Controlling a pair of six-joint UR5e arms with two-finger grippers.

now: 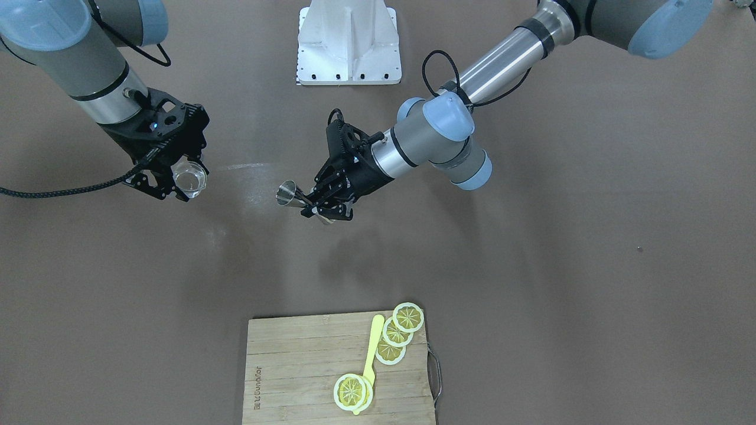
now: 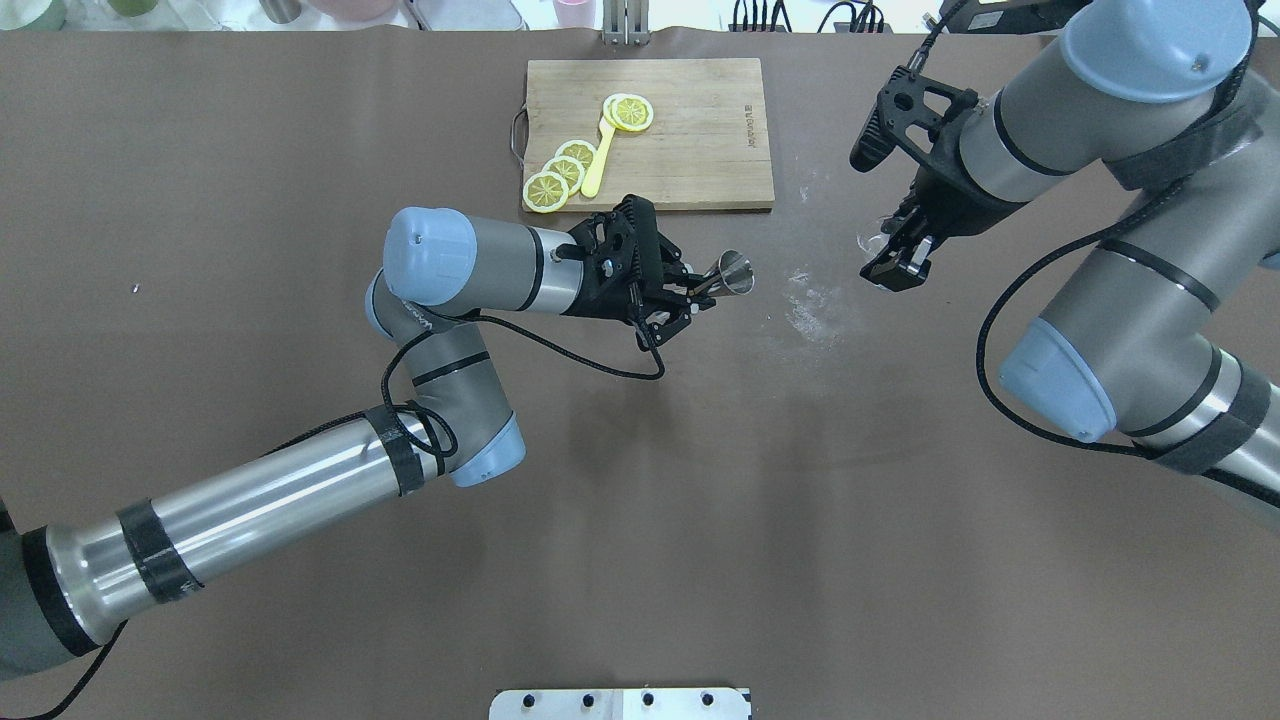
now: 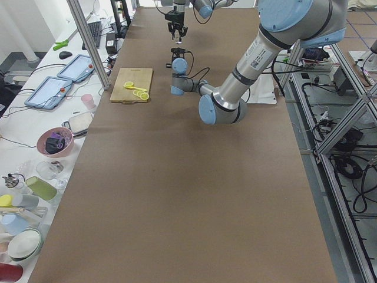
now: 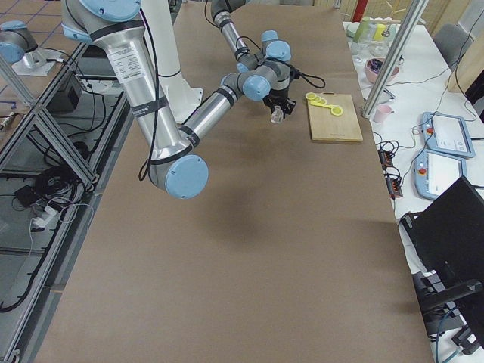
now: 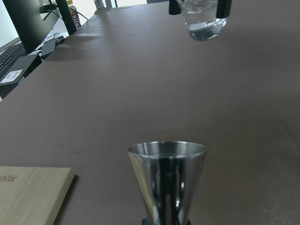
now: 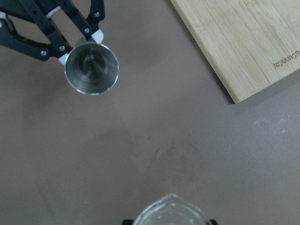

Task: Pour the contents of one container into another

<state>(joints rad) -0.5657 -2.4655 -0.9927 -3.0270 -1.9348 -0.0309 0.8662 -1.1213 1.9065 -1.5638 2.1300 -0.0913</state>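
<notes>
A steel cone-shaped jigger (image 1: 287, 193) hangs above the table's middle, with my left gripper (image 1: 326, 205) shut on its waist. In the overhead view the jigger (image 2: 735, 274) tilts with its mouth toward my right arm, just past my left gripper (image 2: 692, 293). The right wrist view looks down into the jigger (image 6: 91, 69). A clear glass cup (image 1: 190, 178) hangs in the air, and my right gripper (image 1: 177, 180) is shut on it. The left wrist view has the jigger (image 5: 167, 180) close up and the glass cup (image 5: 202, 21) well apart from it.
A bamboo cutting board (image 2: 690, 130) lies at the table's far edge, carrying lemon slices (image 2: 546, 190) and a yellow spoon (image 2: 598, 160). A whitish smear (image 2: 815, 310) marks the brown table between the grippers. The robot's white base (image 1: 348, 41) stands at the near edge.
</notes>
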